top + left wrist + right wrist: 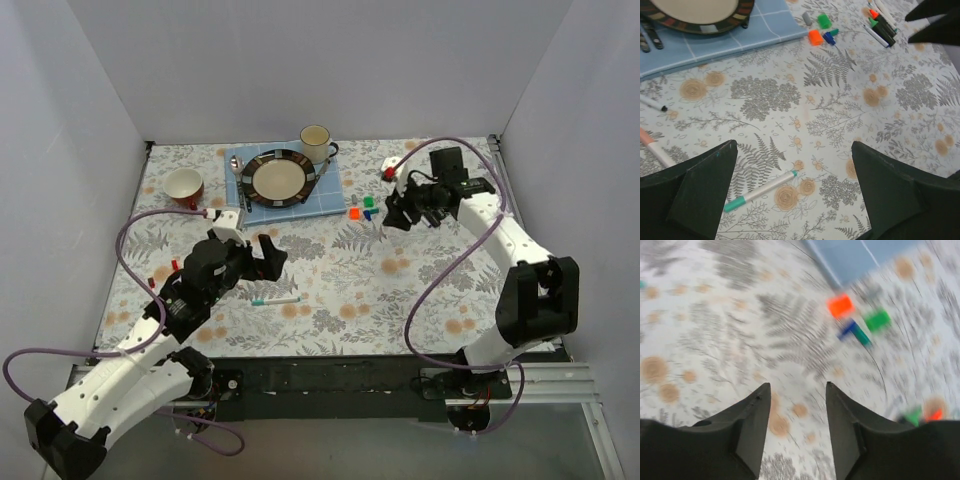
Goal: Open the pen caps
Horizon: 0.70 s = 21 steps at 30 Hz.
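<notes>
We log small plastic caps (815, 37), orange, green, blue, teal, beside the near right corner of the blue placemat (765, 25); a white teal-ended pen (760, 191) lies below the left gripper (792, 150), released, empty. The right gripper (797, 386) stands parted, grasping nothing.

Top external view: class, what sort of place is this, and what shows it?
Likely a robot test booth staged as a dining table: white walls, floral tablecloth, plate on blue mat.
</notes>
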Motion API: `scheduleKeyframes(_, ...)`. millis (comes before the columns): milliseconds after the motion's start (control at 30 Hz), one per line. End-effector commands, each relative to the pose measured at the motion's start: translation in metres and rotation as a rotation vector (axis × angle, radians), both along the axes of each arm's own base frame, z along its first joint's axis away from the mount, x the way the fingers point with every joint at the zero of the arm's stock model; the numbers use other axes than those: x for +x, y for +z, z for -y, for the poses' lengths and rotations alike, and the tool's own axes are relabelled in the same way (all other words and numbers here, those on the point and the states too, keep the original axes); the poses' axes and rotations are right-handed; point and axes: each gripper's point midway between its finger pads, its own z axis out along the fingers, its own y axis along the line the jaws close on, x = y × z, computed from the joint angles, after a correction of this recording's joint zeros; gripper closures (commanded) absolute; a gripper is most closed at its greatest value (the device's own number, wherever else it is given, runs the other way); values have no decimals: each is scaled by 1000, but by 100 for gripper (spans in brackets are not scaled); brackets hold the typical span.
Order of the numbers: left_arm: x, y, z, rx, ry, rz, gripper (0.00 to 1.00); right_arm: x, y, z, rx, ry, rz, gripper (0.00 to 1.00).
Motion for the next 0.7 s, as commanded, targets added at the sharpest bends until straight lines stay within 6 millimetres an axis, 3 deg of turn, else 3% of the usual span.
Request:
scheduleKeyframes(0, 9, 22, -40, 12, 200, 99, 2, -118, 12, -107, 217, 650, 47, 36)
scheduleKeyframes(67, 12, 29, -63, 24, 314, 134, 2, -135, 1, -123, 172, 744, 63, 30)
scheduleKeyframes(100, 12, 32, -70, 22, 352, 144, 2, -153, -13, -140, 144, 808, 19, 29)
scheduleKeyframes(133, 11, 35, -79, 19, 394, 156, 2, -153, -11, -151, 120, 825, 20, 29)
scheduleKeyframes(167, 7, 44, -88, -5, 429, 186, 2, -148, -22, -156, 42, 805, 18, 28)
scheduleKeyframes(200, 6, 48, -100, -9, 484, 204, 2, -160, -35, -173, -1, 802, -44, 29)
scheduleKeyframes(267, 2, 55, -108, -45, 520, 229, 2, -153, -44, -188, -104, 779, 9, 31)
scheduleKeyframes(300, -3, 62, -115, -77, 541, 254, 2, -166, -55, -201, -148, 789, -2, 31)
scheduleKeyframes(367, -7, 68, -118, -111, 549, 273, 2, -157, -60, -214, -240, 744, 62, 31)
scheduleKeyframes(400, -9, 69, -120, -128, 559, 278, 2, -166, -73, -223, -274, 755, 46, 32)
scheduleKeyframes(467, -13, 76, -127, -155, 584, 300, 2, -167, -74, -236, -290, 734, 40, 32)
scheduleKeyframes(500, -14, 77, -130, -162, 595, 306, 2, -170, -86, -241, -331, 735, 38, 33)
scheduleKeyframes(667, -22, 87, -139, -216, 616, 350, 2, -176, -98, -257, -379, 727, 28, 33)
